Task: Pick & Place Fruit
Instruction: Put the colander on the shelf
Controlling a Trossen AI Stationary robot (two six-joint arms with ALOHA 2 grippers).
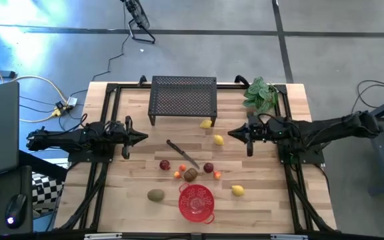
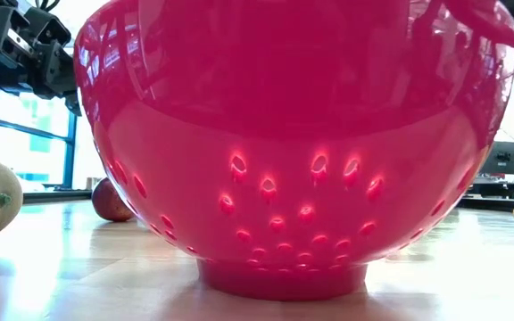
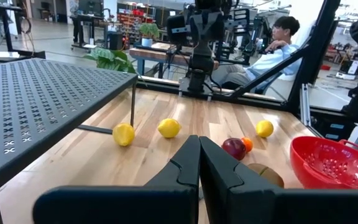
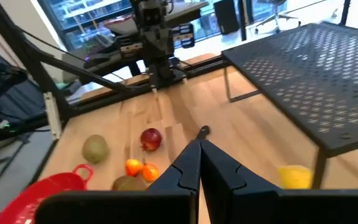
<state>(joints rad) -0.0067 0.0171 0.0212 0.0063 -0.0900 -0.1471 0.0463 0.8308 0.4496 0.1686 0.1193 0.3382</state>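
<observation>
The fruit lies loose on the wooden table. Two lemons sit near the middle and a third toward the front right. Dark red ones, tiny orange ones and a kiwi cluster at the centre. A smooth green fruit rests left of the red colander. My left gripper hovers shut at the table's left. My right gripper hovers shut at the right, pointing toward the centre and above the lemons. Neither holds anything.
A black mesh rack stands at the far middle. The green leafy bunch lies at the far right. A dark-handled knife lies between the grippers. In the low view the colander fills the picture. A person sits beyond the table.
</observation>
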